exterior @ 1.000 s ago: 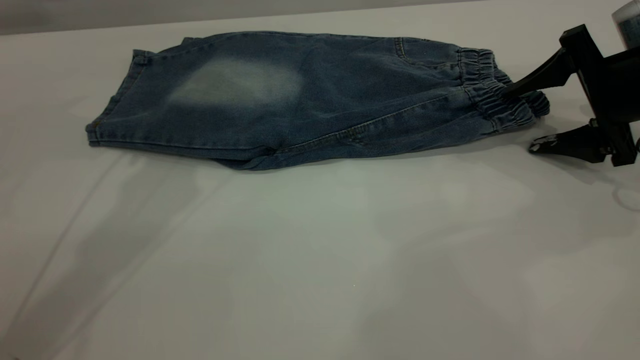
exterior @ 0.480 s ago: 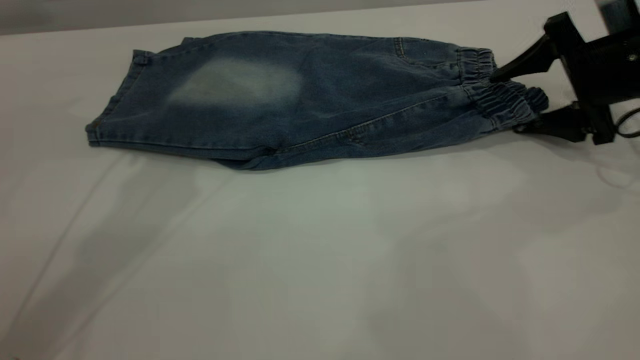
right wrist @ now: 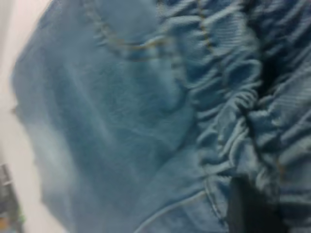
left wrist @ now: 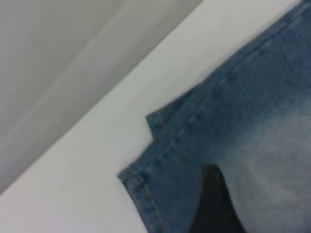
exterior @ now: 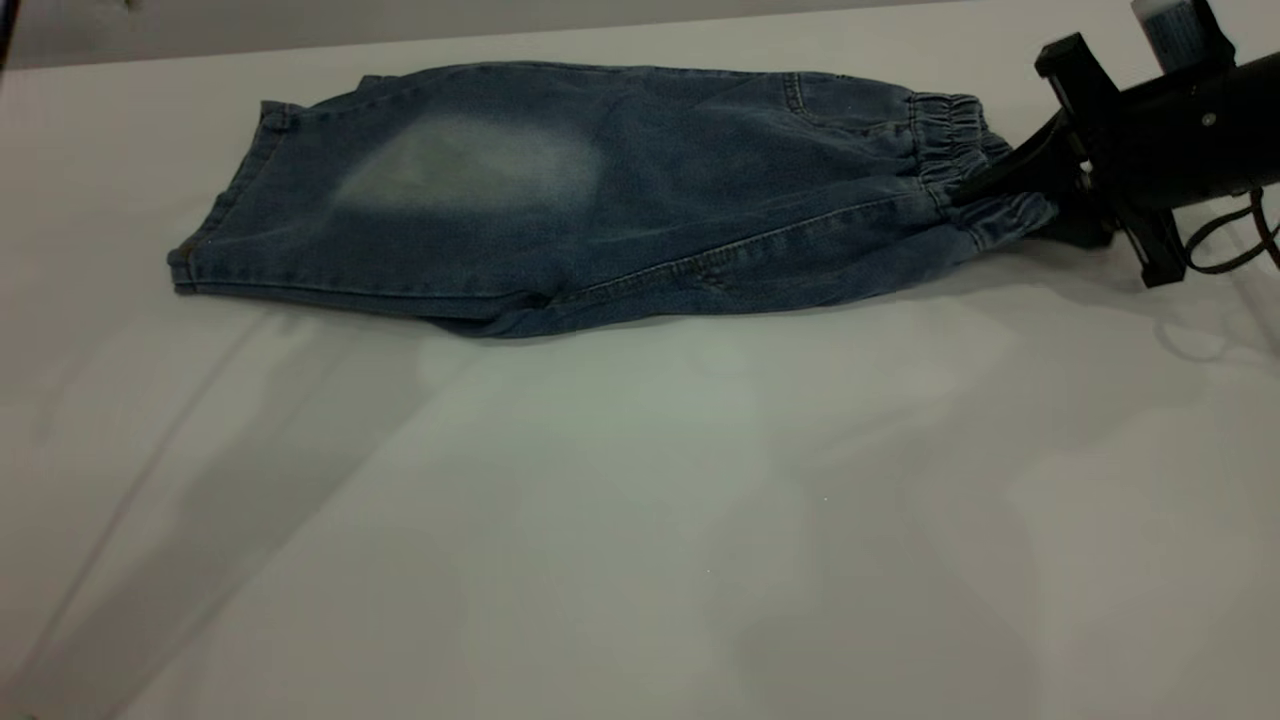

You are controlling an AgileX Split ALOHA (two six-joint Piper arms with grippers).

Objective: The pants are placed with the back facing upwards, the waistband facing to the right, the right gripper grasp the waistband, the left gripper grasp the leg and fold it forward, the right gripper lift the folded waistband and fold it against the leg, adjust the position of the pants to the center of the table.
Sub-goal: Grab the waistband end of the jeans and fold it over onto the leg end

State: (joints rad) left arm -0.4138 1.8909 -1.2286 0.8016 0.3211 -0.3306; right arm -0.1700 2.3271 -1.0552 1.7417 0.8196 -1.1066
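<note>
Exterior view: the pants [exterior: 600, 195] lie flat on the desk [exterior: 640, 500], folded lengthwise, toward the far side, leg hems at left, waistband [exterior: 965, 165] at right. A pale bleached patch [exterior: 470, 165] shows on the upper leg layer. The right claw [exterior: 1010, 185] reaches in from the far right and is clamped on the waistband, which bunches between its fingers.

Left wrist view: the hem corner of the pants [left wrist: 233, 145] lies on the desk [left wrist: 97, 145]; one dark finger of the left claw [left wrist: 214, 204] shows over the denim; cannot tell whether it is open or closed.

Right wrist view: gathered waistband [right wrist: 233, 107] fills the view close up, tan stitching visible.
</note>
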